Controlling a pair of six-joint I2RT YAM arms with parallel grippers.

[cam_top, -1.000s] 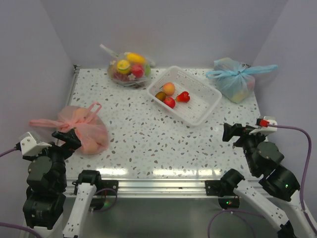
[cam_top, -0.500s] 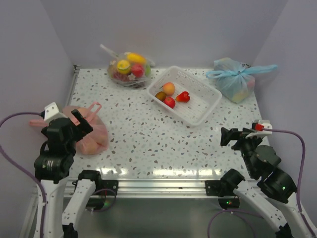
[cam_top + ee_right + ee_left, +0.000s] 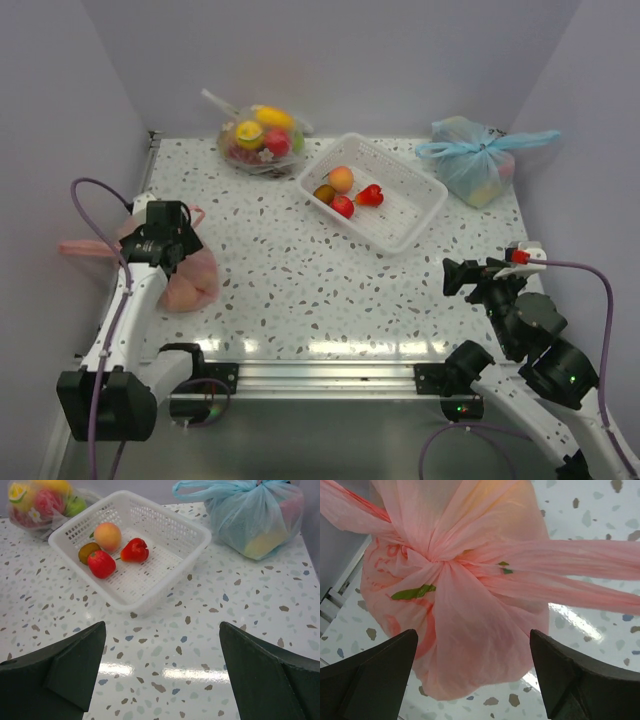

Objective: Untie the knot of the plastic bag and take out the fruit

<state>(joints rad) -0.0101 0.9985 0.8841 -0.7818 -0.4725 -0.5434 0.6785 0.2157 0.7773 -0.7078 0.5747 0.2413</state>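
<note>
**Desk:** What is lying on the speckled surface (image 3: 300, 290), biggest thing first?

**Photographer:** A white basket (image 3: 422, 220) is sitting at about 1 o'clock in the overhead view, turned at an angle and carrying a peach (image 3: 107, 536) and a few red pieces. A light blue bag (image 3: 475, 160) is resting in the 2 o'clock corner. A clear bag (image 3: 258, 140) of bright toy fruit is lying at 11 o'clock against the back wall.

**Desk:** And the plastic bag?

**Photographer:** The plastic bag (image 3: 205, 268) is lying at 9 o'clock, close to the left edge, with one pink handle trailing out towards the wall.

**Desk:** What are the arms doing?

**Photographer:** The left gripper (image 3: 472, 640) is hanging directly over the plastic bag, fingers spread wide and gripping nothing. The right gripper (image 3: 162, 630) is hovering at 4 o'clock, well apart from everything, jaws likewise wide and pointing towards the basket.

**Desk:** Where is the knot?

**Photographer:** The knot (image 3: 437, 562) is sitting tied on top of the plastic bag, just beyond the left fingertips at 12 o'clock in the wrist view, with its loops fanning out to both sides.

**Desk:** And the fruit?

**Photographer:** The fruit (image 3: 185, 295) is showing only as blurred orange lumps through the pink film.
</note>
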